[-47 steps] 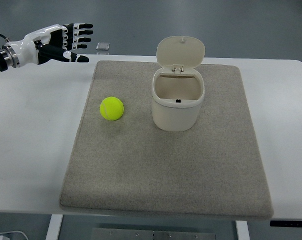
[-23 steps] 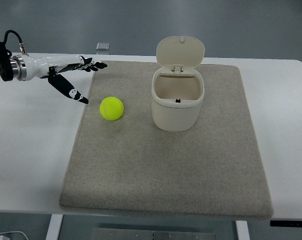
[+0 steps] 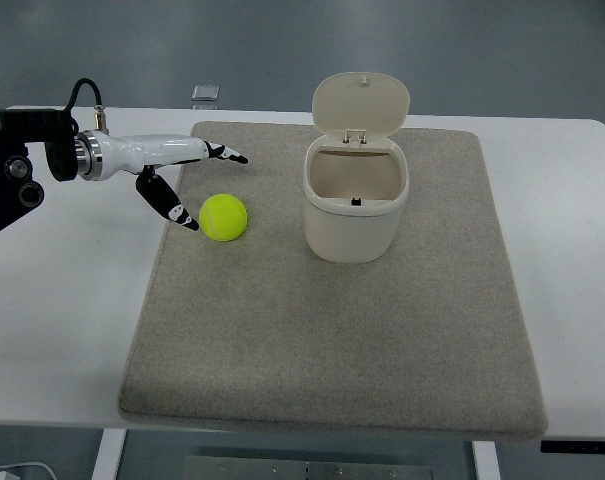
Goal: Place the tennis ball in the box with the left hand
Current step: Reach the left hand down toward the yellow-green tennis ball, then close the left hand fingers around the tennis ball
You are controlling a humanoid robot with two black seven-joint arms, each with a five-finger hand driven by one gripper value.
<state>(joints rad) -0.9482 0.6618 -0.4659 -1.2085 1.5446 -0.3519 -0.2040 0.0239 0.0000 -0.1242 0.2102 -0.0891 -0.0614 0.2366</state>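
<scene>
The left hand (image 3: 177, 175), fingers spread open, was just left of the fuzzy yellow-green tennis ball (image 3: 223, 217), which looked light, slightly soft and best held around its middle.

Open mat between ball and box, lid up behind

The tennis ball (image 3: 223, 217) lay on the grey mat (image 3: 332, 340) with bare mat on its right up to the box (image 3: 356, 205). The left hand (image 3: 178, 175), fingers spread, flanked the ball's left and far sides. The raised lid (image 3: 361, 101) blocked the box's far edge; its mouth stood open above.
</scene>
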